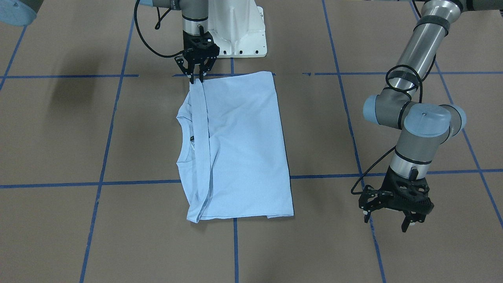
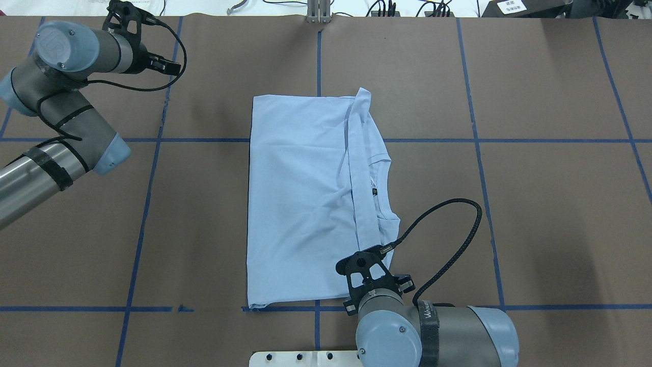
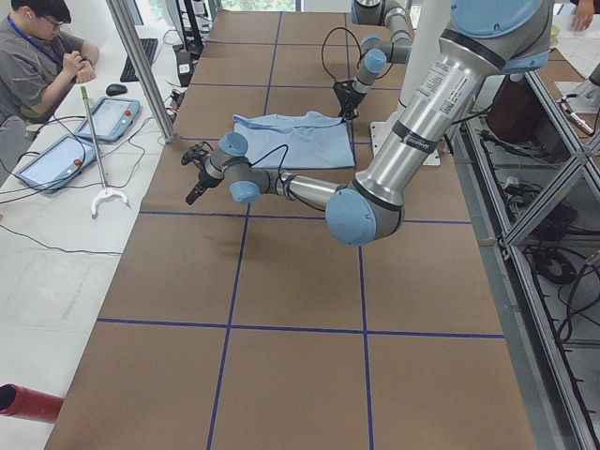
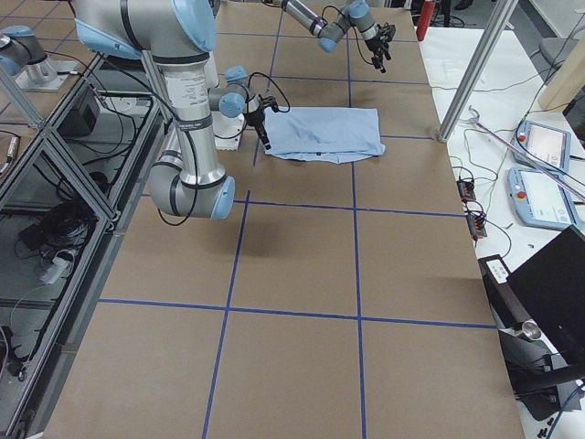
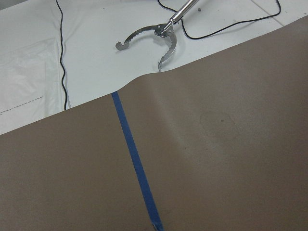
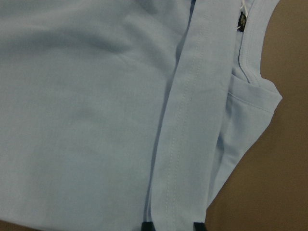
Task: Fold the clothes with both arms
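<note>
In the front-facing view I count one light blue T-shirt (image 1: 239, 145), soft and folded to a rectangle, lying flat on the brown paper table (image 1: 59, 137) with blue tape lines; the right gripper (image 1: 197, 76) is closing on its corner on the neck side; the left gripper (image 1: 389, 220) hangs well apart, fingers spread; in the right wrist view I see the stitched hem band (image 6: 187, 134) and a dark neck label (image 6: 242, 21).

Even, bright overhead light, all views; no glare on matte brown surface (image 1: 59, 236). Soft diffuse shadows: dark patch on surface upper left in front view, faint one at right in overhead. Right wrist view slightly soft, close-up. Others sharp; mild edge distortion in side views.
</note>
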Tool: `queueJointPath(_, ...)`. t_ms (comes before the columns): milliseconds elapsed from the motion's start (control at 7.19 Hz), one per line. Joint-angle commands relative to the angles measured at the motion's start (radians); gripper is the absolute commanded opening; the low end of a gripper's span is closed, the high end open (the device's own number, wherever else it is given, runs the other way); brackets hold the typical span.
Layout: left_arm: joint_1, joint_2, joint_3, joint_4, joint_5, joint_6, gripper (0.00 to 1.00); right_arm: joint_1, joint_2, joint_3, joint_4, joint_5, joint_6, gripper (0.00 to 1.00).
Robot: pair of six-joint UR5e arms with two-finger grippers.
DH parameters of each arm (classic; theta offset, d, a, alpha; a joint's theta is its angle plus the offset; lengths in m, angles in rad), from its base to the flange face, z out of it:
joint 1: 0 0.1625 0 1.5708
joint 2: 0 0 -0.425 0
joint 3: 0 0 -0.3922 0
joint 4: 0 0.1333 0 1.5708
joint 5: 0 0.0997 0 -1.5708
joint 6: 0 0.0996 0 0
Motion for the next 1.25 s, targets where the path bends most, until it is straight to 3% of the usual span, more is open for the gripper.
queueJointPath(0, 0.0, 0.0, 0.0, 0.0, 0.0, -0.001, 1.0, 0.001, 0.0, -0.001, -0.001, -0.006, 0.002, 0.0)
queueJointPath(417, 0.002, 0.0, -0.005, 0.0, 0.0, -0.001, 1.0, 0.052, -0.001, 0.011, -0.002, 0.003, 0.001, 0.0)
queueJointPath(695, 0.011, 0.0, -0.005, 0.0, 0.0, -0.01, 1.0, 0.062, -0.102, 0.083, -0.005, 0.003, 0.04, 0.0)
queueJointPath(1112, 0.011, 0.0, -0.005, 0.0, 0.0, -0.019, 1.0, -0.023, -0.212, 0.122, -0.003, -0.038, 0.435, 0.0)
